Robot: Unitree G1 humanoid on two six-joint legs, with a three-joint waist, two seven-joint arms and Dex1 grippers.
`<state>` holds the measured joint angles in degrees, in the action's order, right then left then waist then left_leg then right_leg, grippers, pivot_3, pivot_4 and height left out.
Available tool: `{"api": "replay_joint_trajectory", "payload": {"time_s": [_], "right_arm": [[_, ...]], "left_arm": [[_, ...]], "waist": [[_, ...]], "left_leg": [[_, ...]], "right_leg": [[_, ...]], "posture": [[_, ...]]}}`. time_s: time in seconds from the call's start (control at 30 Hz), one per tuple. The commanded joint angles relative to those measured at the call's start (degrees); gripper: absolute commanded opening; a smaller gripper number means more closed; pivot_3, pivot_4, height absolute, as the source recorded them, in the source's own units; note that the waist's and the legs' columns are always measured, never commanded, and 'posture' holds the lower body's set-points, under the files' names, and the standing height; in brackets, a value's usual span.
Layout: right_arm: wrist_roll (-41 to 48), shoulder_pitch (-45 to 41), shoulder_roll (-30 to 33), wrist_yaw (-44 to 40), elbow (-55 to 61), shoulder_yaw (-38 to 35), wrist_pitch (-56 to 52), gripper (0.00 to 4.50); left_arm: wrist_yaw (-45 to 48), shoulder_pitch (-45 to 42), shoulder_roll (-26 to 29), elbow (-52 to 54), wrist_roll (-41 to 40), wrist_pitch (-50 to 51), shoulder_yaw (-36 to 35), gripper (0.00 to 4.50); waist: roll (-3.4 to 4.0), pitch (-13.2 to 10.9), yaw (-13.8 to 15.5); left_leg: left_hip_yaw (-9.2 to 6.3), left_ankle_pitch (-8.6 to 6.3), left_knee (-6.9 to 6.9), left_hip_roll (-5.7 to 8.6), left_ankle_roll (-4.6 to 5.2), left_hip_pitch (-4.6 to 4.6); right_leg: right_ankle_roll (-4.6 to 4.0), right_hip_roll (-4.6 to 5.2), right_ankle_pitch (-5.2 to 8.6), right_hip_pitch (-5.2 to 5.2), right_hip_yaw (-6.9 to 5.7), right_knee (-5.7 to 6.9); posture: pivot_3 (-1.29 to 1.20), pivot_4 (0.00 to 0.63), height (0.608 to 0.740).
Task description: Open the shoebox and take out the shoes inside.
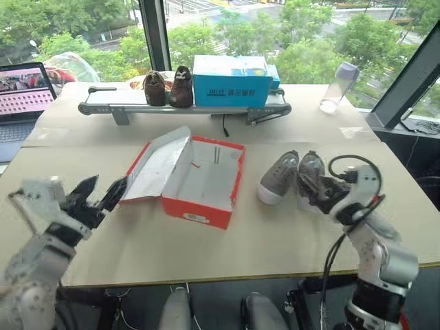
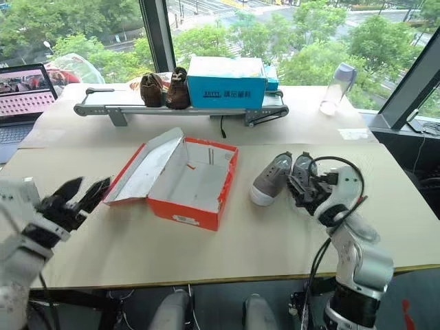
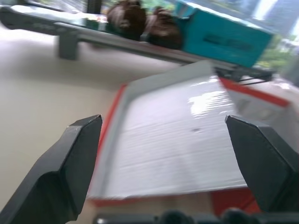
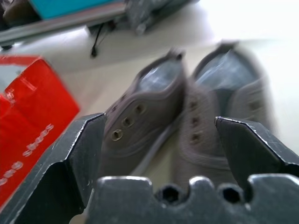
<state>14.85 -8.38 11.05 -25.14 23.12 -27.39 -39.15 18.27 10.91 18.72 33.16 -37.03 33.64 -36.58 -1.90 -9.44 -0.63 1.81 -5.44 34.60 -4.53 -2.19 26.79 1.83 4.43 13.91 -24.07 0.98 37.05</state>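
Red cardboard shoebox (image 1: 201,180) glossy white inside, grey cloth shoes (image 1: 289,176)

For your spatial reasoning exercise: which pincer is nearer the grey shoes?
Right. The right pincer sits just beside the grey shoes; the left pincer is beyond the open shoebox.

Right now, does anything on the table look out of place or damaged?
Nothing stands out. The shoebox lies open and empty, lid folded back, with no visible damage. The grey shoes stand side by side on the table, to its right. Both grippers, left and right, are open and hold nothing.
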Motion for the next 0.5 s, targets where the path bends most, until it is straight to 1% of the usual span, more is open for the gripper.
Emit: {"api": "replay_joint_trajectory", "payload": {"time_s": [0.03, 0.13, 0.23, 0.33, 0.4, 0.5], "right_arm": [[-1.7, 6.8, -0.4, 1.0, 2.4, 1.7, 10.4, 4.49], [-4.7, 13.5, -1.9, 2.8, 2.8, 5.5, 16.8, 4.49], [-7.2, 17.4, -3.1, 4.6, 2.5, 9.9, 21.2, 4.49], [-7.9, 18.3, -3.6, 6.2, 1.2, 11.9, 23.9, 4.49], [-8.8, 19.2, -4.7, 7.7, 0.6, 13.9, 25.7, 4.49], [-9.5, 20.4, -6.5, 10.3, 0.7, 15.5, 27.3, 4.49]], "left_arm": [[-1.3, 4.7, -4.0, 0.1, 7.9, -12.0, 0.5, 4.50], [-0.9, 10.3, -8.9, 0.7, 13.3, -18.5, 7.0, 4.50], [-1.4, 12.6, -12.5, -0.5, 17.0, -23.2, 13.0, 4.50], [-1.9, 12.1, -13.6, -3.5, 20.4, -26.8, 16.6, 4.50], [-3.0, 11.3, -14.2, -6.0, 23.6, -28.9, 19.3, 4.50], [-4.4, 11.0, -14.4, -7.3, 25.5, -30.3, 20.8, 4.50]], "waist": [[-0.02, 0.0, 0.0], [0.28, 0.3, -0.3], [0.33, 0.4, -0.7], [0.53, 0.5, -1.2], [0.68, 0.6, -1.7], [0.68, 0.7, -1.9]], "left_leg": [[0.00, -0.02, -0.03, -0.01, -0.03, 0.00], [0.03, -0.06, -0.06, -0.10, -0.03, -0.02], [0.13, -0.13, -0.07, -0.13, 0.04, -0.03], [0.13, -0.21, -0.08, -0.23, 0.14, 0.01], [0.13, -0.29, -0.33, -0.28, 0.24, 0.10], [0.17, -0.31, -0.36, -0.24, 0.27, 0.11]], "right_leg": [[0.01, 0.02, 0.01, -0.02, -0.03, -0.05], [-0.02, 0.04, -0.03, -0.16, -0.05, -0.29], [-0.02, 0.11, -0.03, -0.20, -0.01, -0.39], [-0.06, 0.08, -0.06, -0.23, -0.07, -0.59], [-0.11, 0.03, -0.11, -0.21, -0.16, -1.08], [-0.11, 0.08, -0.11, -0.19, -0.16, -1.18]], "posture": [[0.00, 0.150, 0.740], [0.00, 0.150, 0.740], [0.00, 0.150, 0.740], [0.00, 0.150, 0.740], [0.00, 0.150, 0.740], [0.00, 0.150, 0.740]]}}
